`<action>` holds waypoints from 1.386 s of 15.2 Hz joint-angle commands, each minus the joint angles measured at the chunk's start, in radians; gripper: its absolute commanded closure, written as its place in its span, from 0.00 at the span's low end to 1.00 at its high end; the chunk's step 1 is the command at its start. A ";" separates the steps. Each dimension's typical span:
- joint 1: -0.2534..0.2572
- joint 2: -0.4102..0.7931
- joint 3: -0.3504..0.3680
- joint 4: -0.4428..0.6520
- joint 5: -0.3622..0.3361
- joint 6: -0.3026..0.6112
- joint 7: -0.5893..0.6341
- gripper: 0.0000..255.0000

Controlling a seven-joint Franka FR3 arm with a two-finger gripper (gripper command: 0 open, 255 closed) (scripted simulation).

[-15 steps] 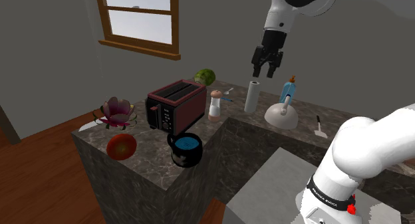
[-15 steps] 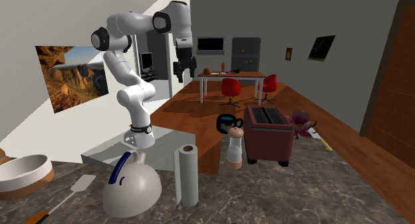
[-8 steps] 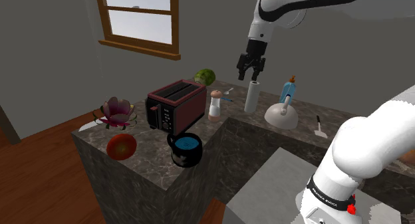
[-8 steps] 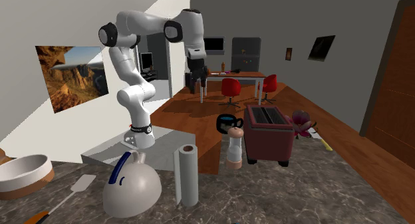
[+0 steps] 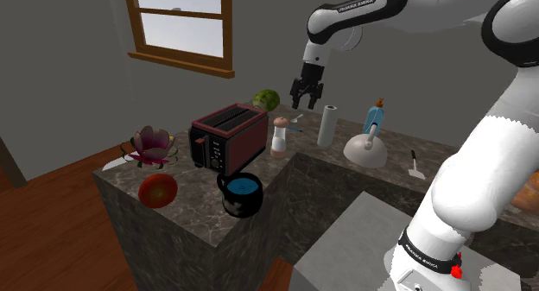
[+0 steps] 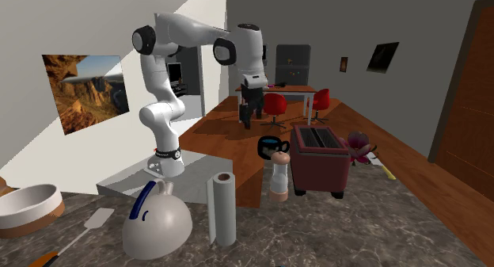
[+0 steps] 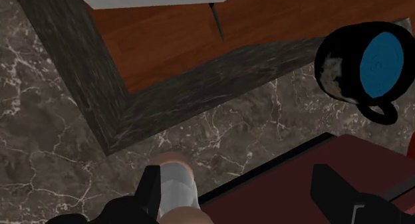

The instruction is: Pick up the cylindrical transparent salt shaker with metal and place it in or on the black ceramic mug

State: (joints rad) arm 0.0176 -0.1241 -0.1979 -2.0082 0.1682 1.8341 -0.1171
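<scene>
Dark marble counter (image 5: pixel 194 179) bends in an L beneath a wood-framed window (image 5: pixel 181 26) in the shoulder view. On it, a black mug (image 5: pixel 242 194), blue inside, sits at 5 o'clock of a dark red toaster (image 5: pixel 229 136). The salt shaker (image 5: pixel 280 136), white-bodied with a brownish cap, stands upright at the toaster's 3 o'clock. A paper towel roll (image 5: pixel 326 125) is at 3 o'clock of the shaker. The gripper (image 5: pixel 306 98) hangs in the air at the shaker's 1 o'clock, apart from it.

From the second exterior view, wood floor and red chairs (image 6: pixel 275 104) lie behind the counter. The salt shaker (image 6: pixel 279 174) stands just beside the toaster (image 6: pixel 319 158), at its 9 o'clock. The mug (image 6: pixel 269 145) is at the shaker's 12 o'clock, and the gripper (image 6: pixel 248 113) is higher, at 11 o'clock.

Looking along the gripper (image 7: pixel 238 171), its fingers (image 7: pixel 149 189) are spread wide and hold nothing. The shaker's cap (image 7: pixel 176 183) shows below, close by one finger. The mug (image 7: pixel 362 66) shows its blue interior, beyond the toaster's red top (image 7: pixel 292 183).
</scene>
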 commanded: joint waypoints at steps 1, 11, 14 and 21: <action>-0.003 0.077 -0.010 0.054 0.020 0.017 -0.030 0.00; -0.054 0.487 -0.018 0.437 0.130 0.014 -0.145 0.00; -0.052 0.495 -0.015 0.421 0.133 0.038 -0.148 0.00; -0.044 0.509 -0.008 0.368 0.142 0.105 -0.155 0.00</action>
State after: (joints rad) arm -0.0261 0.3831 -0.2063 -1.6393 0.3094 1.9357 -0.2713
